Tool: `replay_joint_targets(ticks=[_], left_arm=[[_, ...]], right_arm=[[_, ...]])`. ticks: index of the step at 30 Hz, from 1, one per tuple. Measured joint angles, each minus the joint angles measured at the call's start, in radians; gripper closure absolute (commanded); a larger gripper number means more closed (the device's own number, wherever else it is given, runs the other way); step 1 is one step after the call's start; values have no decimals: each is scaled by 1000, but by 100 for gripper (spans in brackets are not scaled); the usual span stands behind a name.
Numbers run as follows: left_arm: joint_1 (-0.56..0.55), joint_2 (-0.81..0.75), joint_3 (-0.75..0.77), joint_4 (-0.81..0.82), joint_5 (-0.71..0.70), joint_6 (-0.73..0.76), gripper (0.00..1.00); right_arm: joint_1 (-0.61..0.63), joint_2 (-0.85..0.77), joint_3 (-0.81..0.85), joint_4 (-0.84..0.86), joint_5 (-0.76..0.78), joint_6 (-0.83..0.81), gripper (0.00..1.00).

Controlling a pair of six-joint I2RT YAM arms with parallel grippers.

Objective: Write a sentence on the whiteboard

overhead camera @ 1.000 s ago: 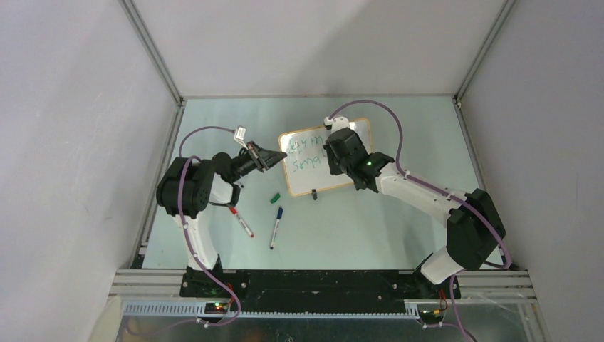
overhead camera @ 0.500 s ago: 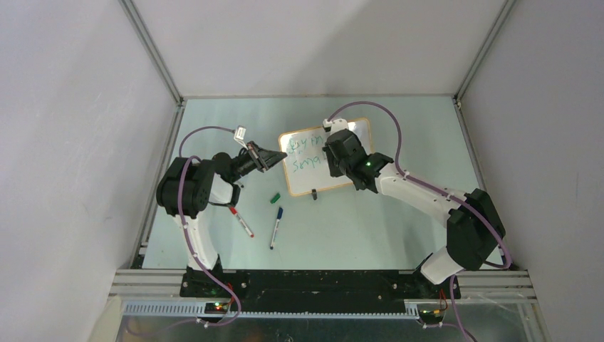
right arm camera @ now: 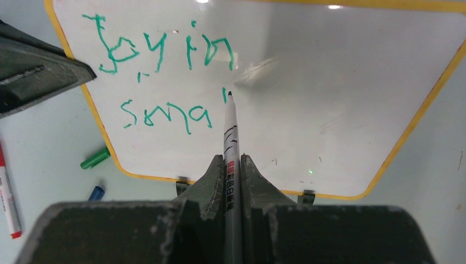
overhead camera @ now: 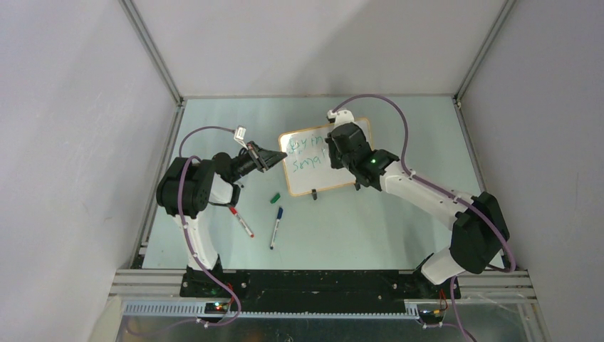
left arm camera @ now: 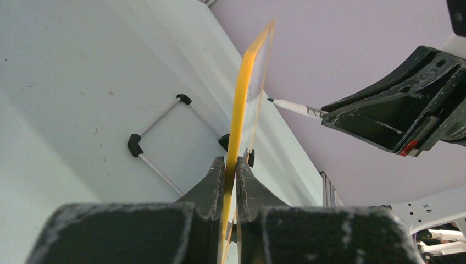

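Observation:
The whiteboard, white with an orange-yellow frame, stands tilted on the table. My left gripper is shut on its left edge; in the left wrist view the jaws pinch the yellow frame. My right gripper is shut on a white marker. The marker's tip hovers just off the board's face, just below a short green stroke. The sentence reads "Joy in" on the first line and "sma" on the second.
In front of the board lie a green cap, a blue marker and a red marker. The board's wire stand rests on the table behind it. Walls close in on both sides and at the back.
My right gripper has shifted slightly up and to the right across the board with the marker. The left gripper and the board have stayed put.

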Motion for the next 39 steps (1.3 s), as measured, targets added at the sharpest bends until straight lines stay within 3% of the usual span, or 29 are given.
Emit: replay_joint_targets(ticks=[39], left_arm=[[0, 0, 0, 0, 0, 0, 100]], right_arm=[[-13, 40, 24, 1, 11, 1, 100]])
